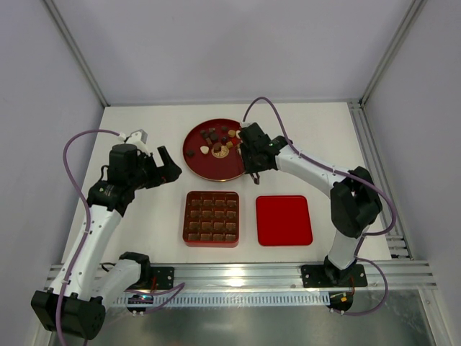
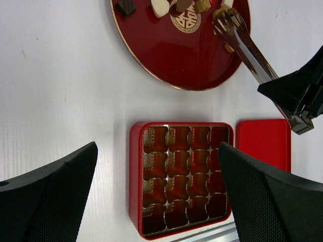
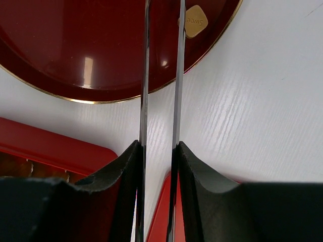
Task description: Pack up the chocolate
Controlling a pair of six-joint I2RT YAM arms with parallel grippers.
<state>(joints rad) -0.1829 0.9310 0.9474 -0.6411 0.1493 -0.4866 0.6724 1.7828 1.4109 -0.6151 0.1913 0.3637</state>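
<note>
Chocolate [image 1: 217, 135] loose on the far half of a round red plate [image 1: 216, 167] with a gold rim and a gold emblem at its middle: dark, mid-brown and cream pieces, all well apart from the box. Just in front of the plate, on the white table [image 1: 144, 130], a square red box [image 1: 186, 220] with a grid of compartments lined in shiny brown-gold; the cells all empty. Beside the box, to its right and not touching it, a flat red lid [image 1: 284, 220].

Right gripper [image 3: 159, 151] at the plate's right edge, fingers pressed onto the two blades of metal tongs [image 2: 250, 53], the blades close together with a narrow gap between. Tong tips over the plate's right side, among the pieces there; any grip on a piece not discernible. One tan lettered piece [image 3: 196, 21] just beside the right blade in the right wrist view.

Left gripper [image 1: 171, 164] left of the plate, above bare table, jaws spread wide, holding nothing, the box below and between its fingers in its own wrist view.
</note>
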